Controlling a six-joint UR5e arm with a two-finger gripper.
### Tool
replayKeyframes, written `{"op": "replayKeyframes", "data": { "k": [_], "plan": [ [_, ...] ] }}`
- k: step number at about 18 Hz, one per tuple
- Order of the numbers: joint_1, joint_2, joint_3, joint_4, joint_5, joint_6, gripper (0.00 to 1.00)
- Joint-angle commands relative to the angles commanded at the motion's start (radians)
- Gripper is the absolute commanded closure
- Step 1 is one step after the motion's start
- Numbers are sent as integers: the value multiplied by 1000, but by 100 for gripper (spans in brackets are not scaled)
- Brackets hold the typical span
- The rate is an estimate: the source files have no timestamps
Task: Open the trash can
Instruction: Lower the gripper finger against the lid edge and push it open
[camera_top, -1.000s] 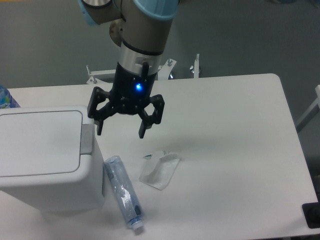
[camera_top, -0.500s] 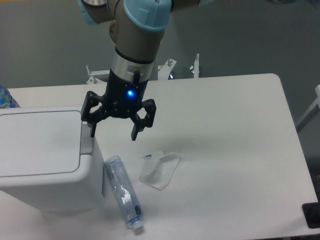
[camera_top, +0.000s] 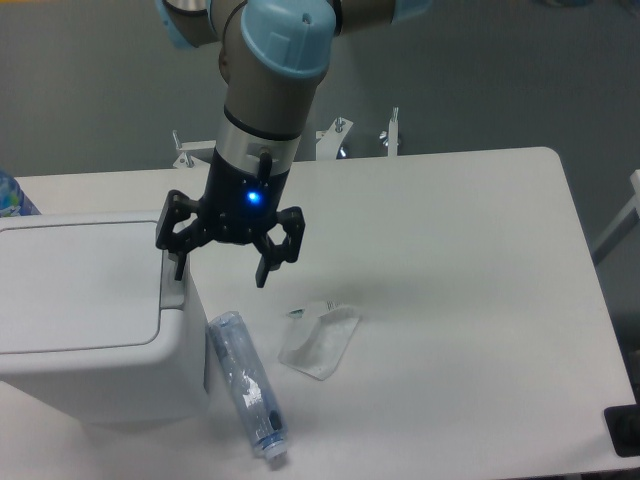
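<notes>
Fixed camera: gripper (camera_top: 220, 270) is hanging jaws spread and empty at the 3 o'clock edge of the trash can (camera_top: 90, 320), which is sitting at the table's 8 o'clock; looks rigid, light plastic, so I'd be pressing the grey push tab (camera_top: 173, 282), not grabbing.

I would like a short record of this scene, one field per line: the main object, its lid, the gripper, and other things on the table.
main object: trash can, white, at the table's left side
lid: shut, lying flat
push tab: grey tab on the can's right edge
gripper: gripper open, above the tab; one of its fingers is over the tab
other things: clear bottle lying beside the can; crumpled wrapper to its right
</notes>
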Motion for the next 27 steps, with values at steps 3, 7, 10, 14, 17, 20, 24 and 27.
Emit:
{"op": "replayKeyframes", "data": {
  "k": [3,7,10,14,17,20,24,27],
  "plan": [
    [0,-2,0,0,0,-2,0],
    [0,-2,-5,2,0,3,0],
    [0,-8,-6,2,2,3,0],
    [0,-6,-17,2,2,3,0],
    [0,-6,-18,2,2,3,0],
    [0,-6,-18,2,5,3,0],
    [0,-6,-17,2,6,3,0],
    [0,-6,-18,2,6,3,0]
  ]
}}
